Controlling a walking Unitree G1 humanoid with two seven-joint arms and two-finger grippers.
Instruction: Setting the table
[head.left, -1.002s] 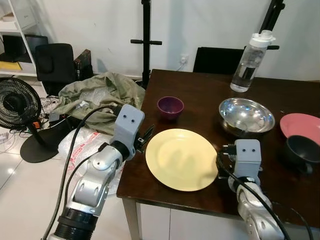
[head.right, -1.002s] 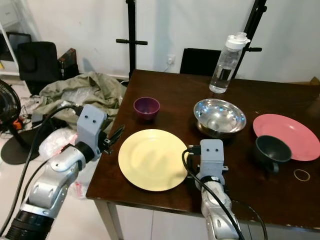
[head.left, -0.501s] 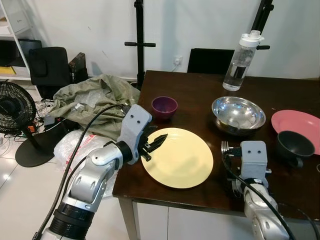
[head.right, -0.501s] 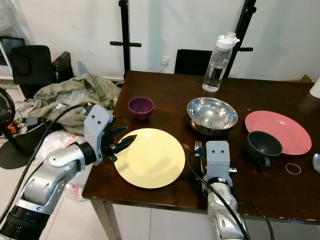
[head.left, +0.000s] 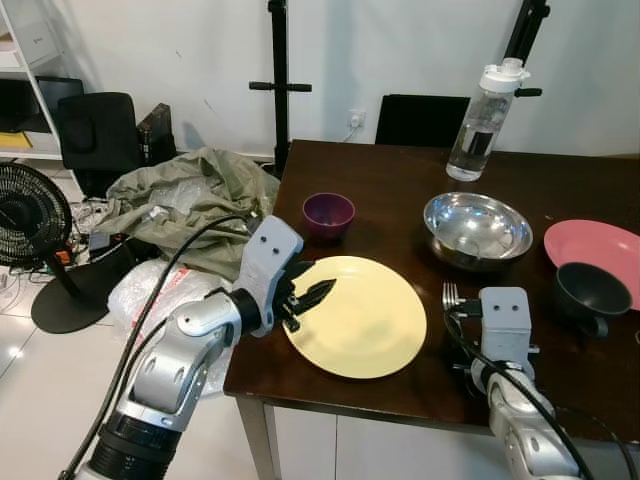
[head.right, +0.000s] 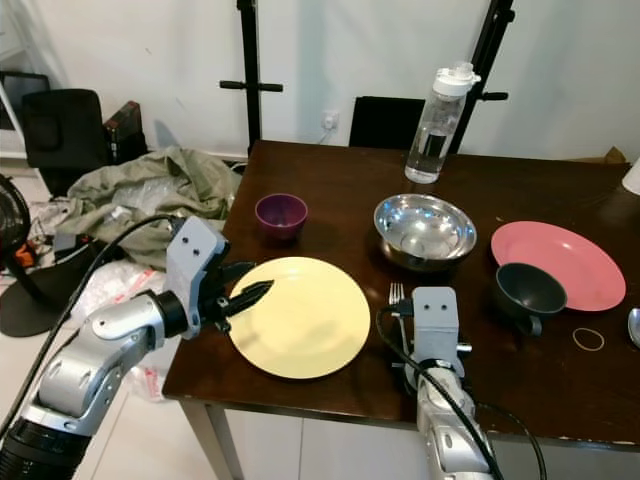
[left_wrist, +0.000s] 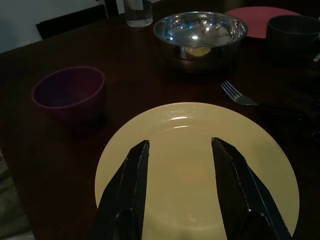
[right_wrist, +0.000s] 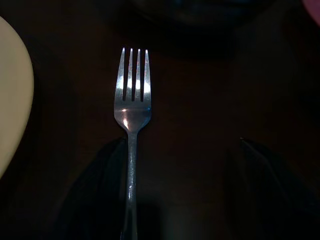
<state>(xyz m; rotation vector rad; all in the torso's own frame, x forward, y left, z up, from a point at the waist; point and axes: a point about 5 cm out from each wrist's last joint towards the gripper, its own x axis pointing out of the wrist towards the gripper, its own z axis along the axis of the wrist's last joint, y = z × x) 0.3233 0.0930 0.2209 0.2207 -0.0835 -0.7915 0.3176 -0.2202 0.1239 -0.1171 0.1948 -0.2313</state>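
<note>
Left gripper (left_wrist: 177, 150) hovering over near-left part of yellow plate (head.left: 355, 316), fingers spread, gripping nothing. Right gripper (right_wrist: 182, 145) sitting low behind fork (right_wrist: 131, 115), fingers spread, one each side of handle, fork lying flat on table (head.left: 400, 190) just right of plate. Purple cup (head.left: 328, 214), steel bowl (head.left: 478, 228), pink plate (head.right: 556, 264), dark cup (head.right: 529, 292) and water bottle (head.left: 481, 122) standing beyond. Judgement: fork placement finishing; right arm withdrawing straight back, fingers kept wide, avoids dragging handle; left gripper staying clear of rim avoids shifting plate.

Yellow plate (head.left: 358, 315), purple cup (head.left: 328, 213), pink plate (head.left: 593, 245), silver fork (right_wrist: 131, 107).
</note>
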